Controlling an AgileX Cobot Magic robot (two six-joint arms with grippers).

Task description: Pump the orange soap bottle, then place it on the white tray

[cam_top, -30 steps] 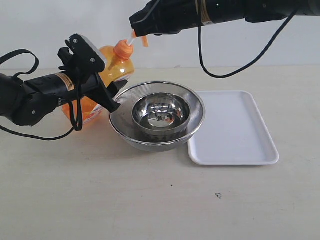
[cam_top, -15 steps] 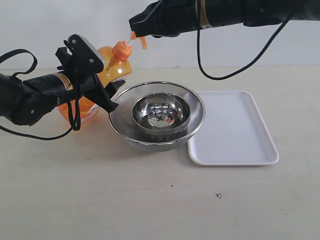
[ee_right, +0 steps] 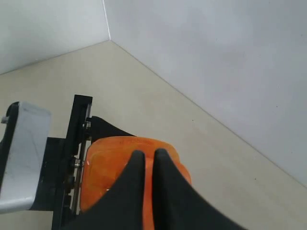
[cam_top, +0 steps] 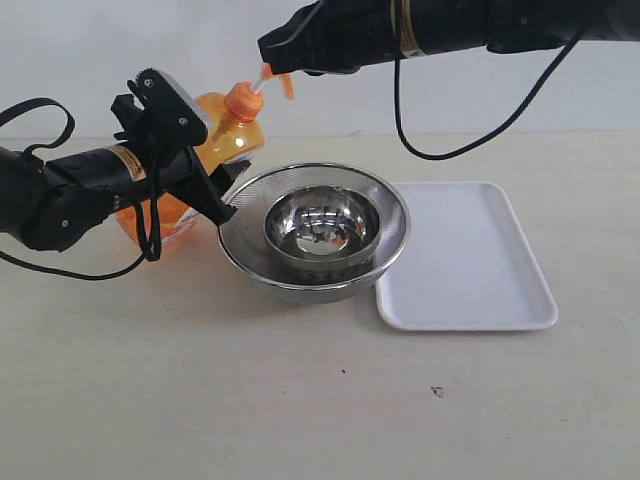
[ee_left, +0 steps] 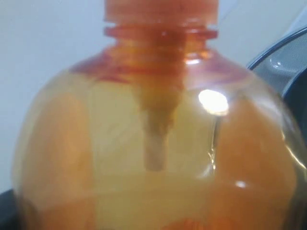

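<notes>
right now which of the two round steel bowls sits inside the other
The smaller solid polished bowl is the inner one. The wider mesh strainer surrounds it, with its rim showing all round.

The black right gripper (ee_right: pixel 149 154) has its two fingers almost together, just over the translucent orange plastic soap bottle (ee_right: pixel 108 165); the black left gripper holds the bottle.

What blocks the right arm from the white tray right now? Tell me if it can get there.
Probably yes. The right pincer sits at the pump of the orange soap bottle, up and left of the white tray. The tray lies bare beside the steel bowl, with nothing over it.
</notes>
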